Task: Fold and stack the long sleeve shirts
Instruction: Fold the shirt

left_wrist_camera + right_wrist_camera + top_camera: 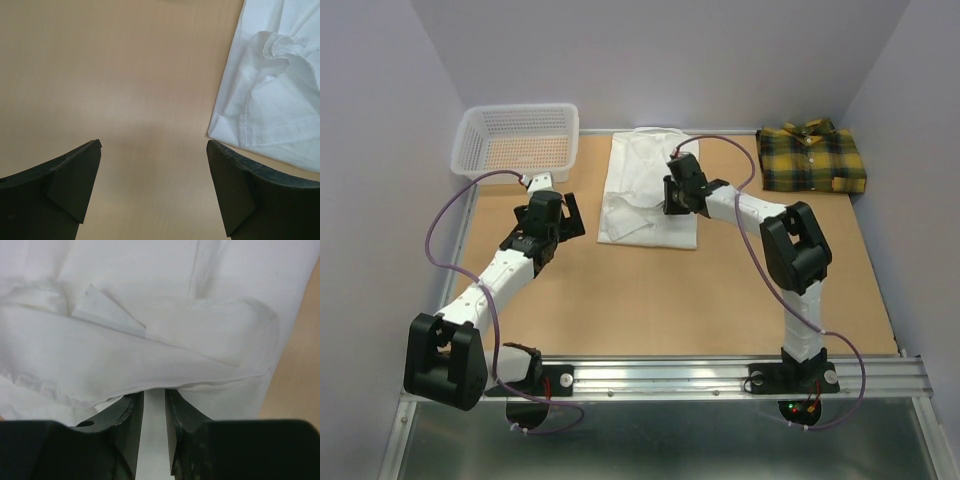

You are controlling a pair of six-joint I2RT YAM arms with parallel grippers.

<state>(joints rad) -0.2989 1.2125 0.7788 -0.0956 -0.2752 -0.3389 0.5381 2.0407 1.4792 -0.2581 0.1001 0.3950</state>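
Observation:
The white shirt (645, 170) lies on the table at the back centre, partly folded lengthwise. My right gripper (673, 196) is over its right half, opening at a raised fold of the cloth. In the right wrist view the white shirt (150, 300) drapes over the nearly closed fingertips of the right gripper (155, 392). The plaid shirt (812, 158) lies folded at the back right. My left gripper (565, 218) is open and empty over bare table. In the left wrist view the left gripper (154, 145) is just left of the white shirt's near corner (270, 100).
A white mesh basket (470, 140) stands at the back left corner. Purple walls close in the left, back and right sides. A metal rail (720, 375) runs along the near edge by the arm bases.

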